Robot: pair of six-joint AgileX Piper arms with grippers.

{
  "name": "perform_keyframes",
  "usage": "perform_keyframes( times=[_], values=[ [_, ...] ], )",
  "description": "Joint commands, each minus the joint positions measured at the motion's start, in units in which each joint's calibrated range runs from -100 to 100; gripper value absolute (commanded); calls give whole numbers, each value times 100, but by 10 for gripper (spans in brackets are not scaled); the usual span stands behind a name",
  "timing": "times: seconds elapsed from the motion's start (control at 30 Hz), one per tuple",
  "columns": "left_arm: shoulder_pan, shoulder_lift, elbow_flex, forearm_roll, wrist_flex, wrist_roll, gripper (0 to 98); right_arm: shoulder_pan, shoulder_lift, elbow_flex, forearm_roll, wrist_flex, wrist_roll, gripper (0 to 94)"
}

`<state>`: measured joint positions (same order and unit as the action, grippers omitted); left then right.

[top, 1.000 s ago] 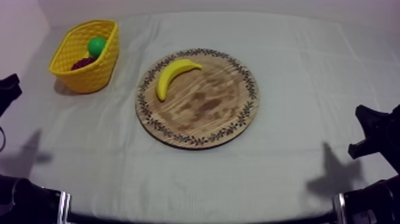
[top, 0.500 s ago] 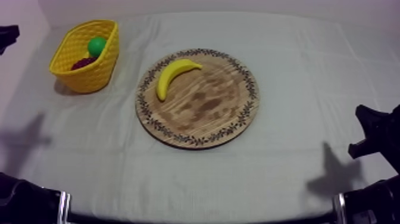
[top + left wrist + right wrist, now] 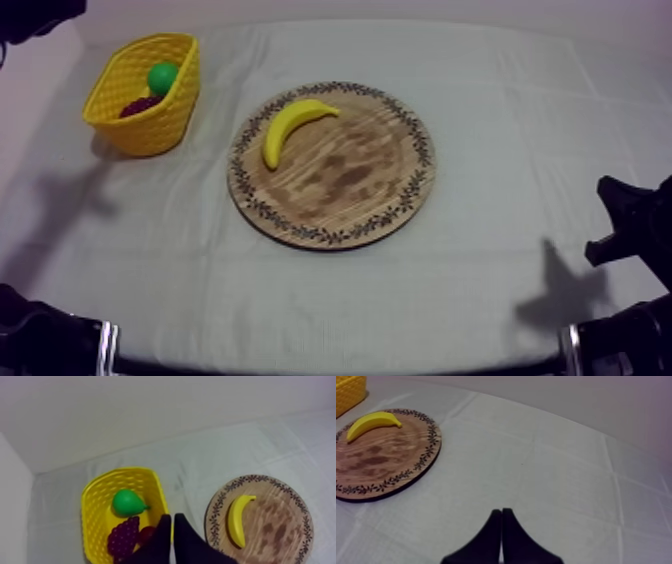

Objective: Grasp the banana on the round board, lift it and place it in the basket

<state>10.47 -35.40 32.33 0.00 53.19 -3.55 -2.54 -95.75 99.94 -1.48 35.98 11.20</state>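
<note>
A yellow banana [image 3: 290, 125] lies on the upper left part of the round wooden board [image 3: 350, 185] at the table's middle. The yellow basket [image 3: 150, 125] stands at the far left and holds a green pear [image 3: 162, 77] and purple grapes [image 3: 138, 105]. My left gripper [image 3: 172, 518] hovers high above the basket's [image 3: 90, 526] near side, fingers together as a narrow wedge, holding nothing. From there the banana [image 3: 237, 521] lies on the board [image 3: 282, 531] off to the side. My right gripper [image 3: 501, 512] is shut on nothing, well above bare cloth, well away from the board [image 3: 386, 458].
A small red fruit [image 3: 146, 533] lies in the basket beside the grapes [image 3: 122, 538] and the pear [image 3: 127, 502]. My left arm [image 3: 35, 15] enters at the upper left corner, and the right arm [image 3: 630, 225] rests at the right edge. Open cloth surrounds the board.
My left arm has risen from the left edge to the upper left corner, and its shadow has slid toward the basket. The right arm, banana and board have not moved.
</note>
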Motion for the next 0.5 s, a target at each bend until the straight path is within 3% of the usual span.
perform_keyframes(
  times=[0.0, 0.47],
  values=[
    [129, 357, -312, 23, 93, -26, 0, 1, 0, -5, -1, -1, 1, 3],
    [729, 2075, -1487, 27, 632, -165, 0, 1, 0, -5, -1, -1, 1, 3]
  ],
)
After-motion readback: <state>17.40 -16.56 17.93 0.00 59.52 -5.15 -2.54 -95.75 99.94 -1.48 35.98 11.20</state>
